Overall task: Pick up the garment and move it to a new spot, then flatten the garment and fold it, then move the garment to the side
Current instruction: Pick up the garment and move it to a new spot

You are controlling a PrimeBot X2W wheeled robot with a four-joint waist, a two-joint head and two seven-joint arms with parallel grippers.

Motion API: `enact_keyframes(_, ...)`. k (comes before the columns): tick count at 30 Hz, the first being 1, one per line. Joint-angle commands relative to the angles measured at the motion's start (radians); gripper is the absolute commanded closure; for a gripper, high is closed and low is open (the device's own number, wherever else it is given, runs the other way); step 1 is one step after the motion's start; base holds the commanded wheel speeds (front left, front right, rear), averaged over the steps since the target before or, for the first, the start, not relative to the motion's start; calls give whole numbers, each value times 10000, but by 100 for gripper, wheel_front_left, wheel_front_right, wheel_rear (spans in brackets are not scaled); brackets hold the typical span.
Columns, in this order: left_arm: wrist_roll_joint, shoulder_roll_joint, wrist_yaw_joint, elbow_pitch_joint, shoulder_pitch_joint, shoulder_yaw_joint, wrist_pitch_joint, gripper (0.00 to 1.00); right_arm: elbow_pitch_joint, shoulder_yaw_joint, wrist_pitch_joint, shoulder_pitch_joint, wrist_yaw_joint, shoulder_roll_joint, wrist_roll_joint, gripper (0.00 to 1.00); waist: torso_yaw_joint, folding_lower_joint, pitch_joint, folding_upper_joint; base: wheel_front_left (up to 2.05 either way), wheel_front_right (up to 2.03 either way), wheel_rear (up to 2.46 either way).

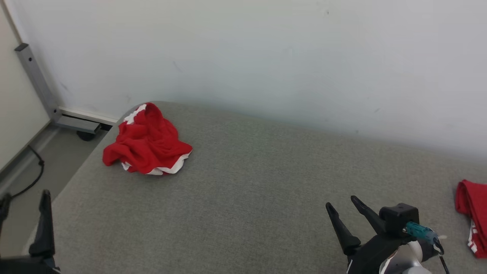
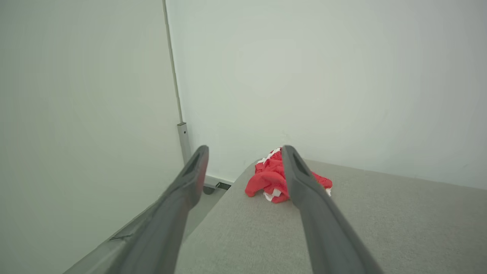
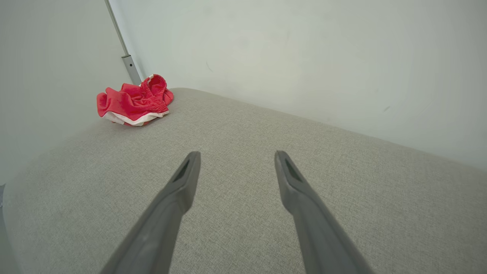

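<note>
Pale wall (image 1: 266,57) at the rear, bare. Grey fabric-topped bench (image 1: 247,190) hard against it, rounded at the far left corner.

Crumpled red garment (image 1: 146,142) with white trim, heaped on that far left corner, close to the left edge and near the wall, ungripped. Second red cloth (image 1: 471,217) at the right border, well apart from the heap; not to be confused with the target.

Left jaws low at the near left, about the bench's left edge, spread wide and empty, aimed roughly toward the heap. Right jaws at the near right over the bench, likewise spread wide and empty, well apart from the garment.

Judged stage: opening pick-up, not yet begun.

Recommended:
- Reach with the left jaws, as the nearer pair.
- Descend on the highest fold of the heap rather than a trailing white hem.
- Bite deep enough to take several layers.
- Lift clear before carrying toward the open middle of the bench.

Risk: edge-side fabric sliding off the bench on a shallow pinch.
</note>
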Motion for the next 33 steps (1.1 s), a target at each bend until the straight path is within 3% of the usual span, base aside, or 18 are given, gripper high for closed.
enact_keyframes(1, -50, 217, -92, 52, -337, 86, 85, 0, -27, 119, 10, -196, -6, -61, 59, 0, -625, 0, 322, -1, 0, 0, 0)
enact_keyframes(10, -614, 957, -766, 1080, -2236, 297, 397, 0, -116, 723, 114, -1049, -6, -21, 120, 0, -1702, 0, 1326, -1, 0, 0, 0)
enact_keyframes(19, -1159, 1290, -1308, 2913, -4100, 147, 367, 0, -66, 1321, 8, -1919, -6, -11, 181, 0, -2461, 0, 2190, -1, 0, 0, 0)
enact_keyframes(33, -2488, 2129, -1780, 5732, -6788, -345, 1265, 0, -51, 1452, -131, -2650, -6, -32, 31, 0, -3349, 0, 3174, -1, 0, 0, 0)
